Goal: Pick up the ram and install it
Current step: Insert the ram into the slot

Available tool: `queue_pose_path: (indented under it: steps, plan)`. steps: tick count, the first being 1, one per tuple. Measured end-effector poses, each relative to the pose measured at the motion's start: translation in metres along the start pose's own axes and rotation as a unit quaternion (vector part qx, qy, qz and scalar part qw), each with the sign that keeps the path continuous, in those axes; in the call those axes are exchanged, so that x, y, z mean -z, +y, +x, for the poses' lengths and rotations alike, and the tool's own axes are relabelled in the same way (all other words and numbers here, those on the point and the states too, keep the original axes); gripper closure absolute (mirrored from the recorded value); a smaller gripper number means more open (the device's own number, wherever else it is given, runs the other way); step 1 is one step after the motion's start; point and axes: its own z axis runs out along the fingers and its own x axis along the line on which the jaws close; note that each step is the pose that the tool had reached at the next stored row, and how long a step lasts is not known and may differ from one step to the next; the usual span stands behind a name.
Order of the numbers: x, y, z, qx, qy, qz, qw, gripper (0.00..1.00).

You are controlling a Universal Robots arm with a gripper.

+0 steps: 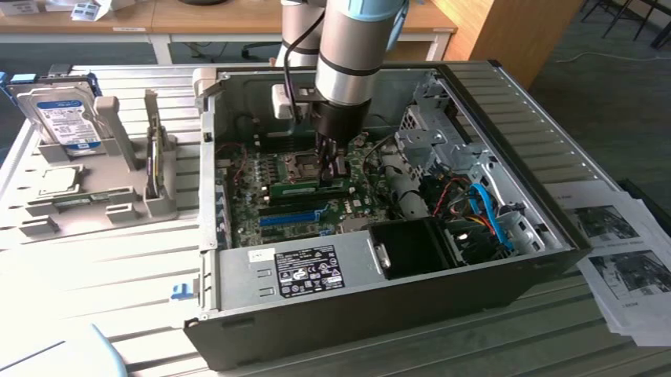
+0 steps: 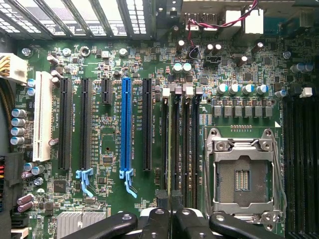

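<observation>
The gripper (image 1: 333, 179) is clenched on the ram (image 1: 295, 188), holding it on edge along the black memory slots (image 2: 188, 144) beneath it. The open CPU socket (image 2: 242, 175) lies just beside it.

Your silver-grey tubular robot arm (image 1: 347, 55) stands near vertical, wrist pointing straight down. Black two-finger gripper (image 1: 333, 169) hangs plumb below it. In the wrist view the black metal fingers (image 2: 152, 222) sit pinched nearly together with a thin slit between them. It looks clamped, but that's hard to confirm.
</observation>
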Motion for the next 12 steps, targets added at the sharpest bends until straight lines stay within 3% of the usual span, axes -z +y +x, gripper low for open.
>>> queue_pose_path:
  steps: [12]
  plan:
    - [-0.0001,0.0046,0.0001,0.0,0.0,0.0029,1.0,0.89]
